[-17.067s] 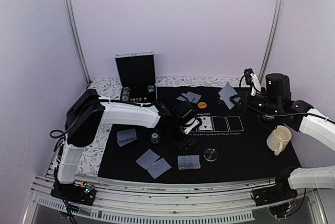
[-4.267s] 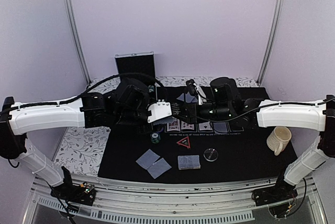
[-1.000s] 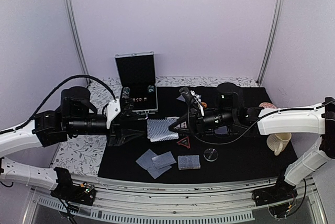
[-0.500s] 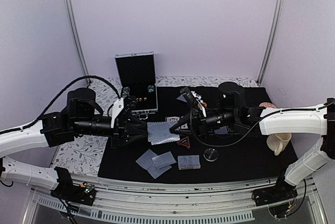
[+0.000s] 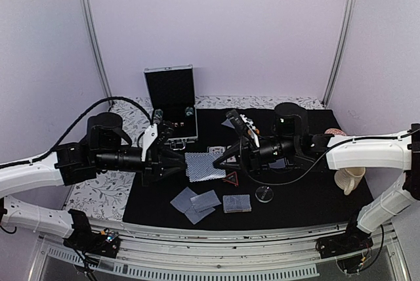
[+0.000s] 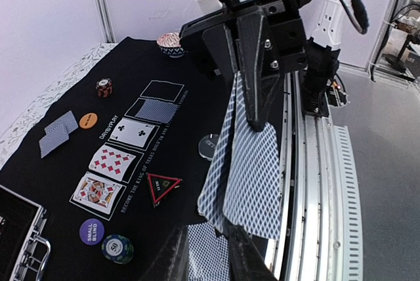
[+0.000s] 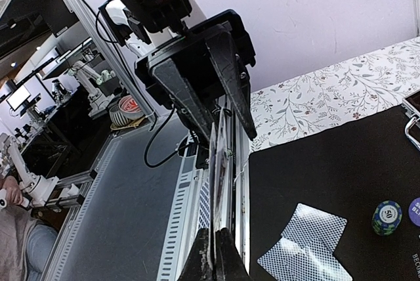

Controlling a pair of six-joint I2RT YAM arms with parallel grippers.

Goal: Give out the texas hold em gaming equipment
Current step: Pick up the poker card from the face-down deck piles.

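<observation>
step in hand, as judged: a card transfer in mid-air above the black mat (image 5: 295,192). the right gripper (image 7: 213,255) is clamped on the top of a small fan of playing cards (image 6: 246,182), their patterned backs toward the left wrist camera. the left gripper (image 6: 209,258) straddles the fan's lower edge; whether it already pinches, i cannot tell. the next move calls for a pinch on one card only, then a straight draw away, so that the others are left in the right gripper. on the mat, the fifth rectangle (image 6: 162,90) is bare, the fourth holds a face-down card (image 6: 157,110), and three hold face-up cards (image 6: 115,163)

containers: an open metal case (image 5: 169,97) at the mat's far left corner, contents too small to tell; a cream mug (image 5: 350,176) and a patterned bowl (image 6: 172,42) on the right side, contents not visible
</observation>
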